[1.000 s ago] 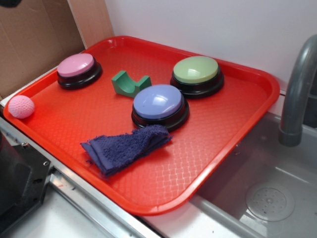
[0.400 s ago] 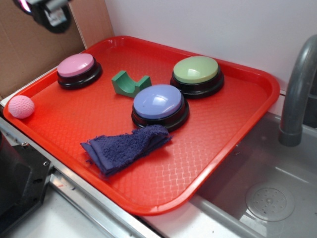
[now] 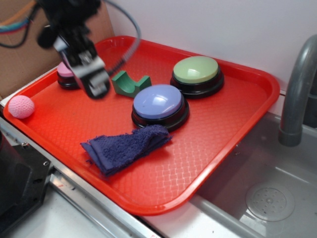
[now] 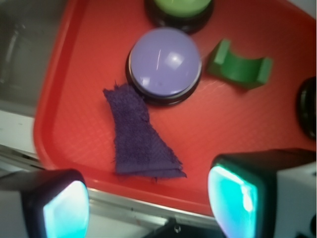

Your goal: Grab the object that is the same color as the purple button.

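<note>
1. Fingers (image 4: 64, 206) – two pads glowing teal at the bottom of the wrist view, spread wide with nothing between them.
2. Gripper (image 3: 94, 82) hangs above the left part of the red tray (image 3: 233, 124), in front of the pink-topped button (image 3: 63, 75), which it partly hides. It looks clear of the tray floor, though height is hard to judge from the exterior view.
3. Purple rag (image 3: 124, 148) – fuzzy, dark purple-blue, lying crumpled flat near the tray's front rim, well apart from the gripper. In the wrist view the rag (image 4: 136, 136) sits between the pads in the frame but below them, untouched.
4. One end of the rag touches the black base of the purple button (image 3: 159, 104), pale periwinkle dome, near the tray's middle.
5. Green foam block (image 3: 130, 83) just behind and left of that button; green-topped button (image 3: 196, 74) toward the back right.
6. Pink golf ball (image 3: 21, 106) at the tray's far left edge.
7. Grey faucet (image 3: 297, 94) and sink basin (image 3: 270, 201) to the right of the tray.
</note>
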You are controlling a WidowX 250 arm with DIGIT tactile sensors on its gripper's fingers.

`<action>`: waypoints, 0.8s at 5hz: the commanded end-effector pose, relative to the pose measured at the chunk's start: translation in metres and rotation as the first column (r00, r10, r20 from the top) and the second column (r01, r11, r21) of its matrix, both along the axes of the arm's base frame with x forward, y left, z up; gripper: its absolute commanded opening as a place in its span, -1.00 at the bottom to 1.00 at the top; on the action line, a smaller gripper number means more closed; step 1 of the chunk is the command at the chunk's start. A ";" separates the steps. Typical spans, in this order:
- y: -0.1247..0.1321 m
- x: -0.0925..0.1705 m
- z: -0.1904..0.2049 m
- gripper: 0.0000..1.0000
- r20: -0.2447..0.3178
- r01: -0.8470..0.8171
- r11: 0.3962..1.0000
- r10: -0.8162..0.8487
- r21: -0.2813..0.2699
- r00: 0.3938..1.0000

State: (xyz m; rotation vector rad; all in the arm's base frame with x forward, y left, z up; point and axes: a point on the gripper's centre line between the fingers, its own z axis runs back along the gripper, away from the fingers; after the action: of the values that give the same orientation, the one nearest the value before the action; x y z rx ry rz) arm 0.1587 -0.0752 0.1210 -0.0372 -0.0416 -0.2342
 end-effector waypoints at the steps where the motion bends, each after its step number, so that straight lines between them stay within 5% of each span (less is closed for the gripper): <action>1: -0.013 0.015 -0.055 1.00 0.022 -0.012 1.000 0.011 0.012 1.000; 2: -0.012 0.011 -0.077 1.00 -0.036 -0.019 0.999 0.021 0.033 0.999; 4: -0.015 0.009 -0.107 0.94 -0.048 -0.086 0.996 0.085 -0.002 0.995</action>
State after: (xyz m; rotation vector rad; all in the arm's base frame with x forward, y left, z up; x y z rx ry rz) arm 0.1675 -0.0877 0.0128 -0.0334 0.0173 -0.1439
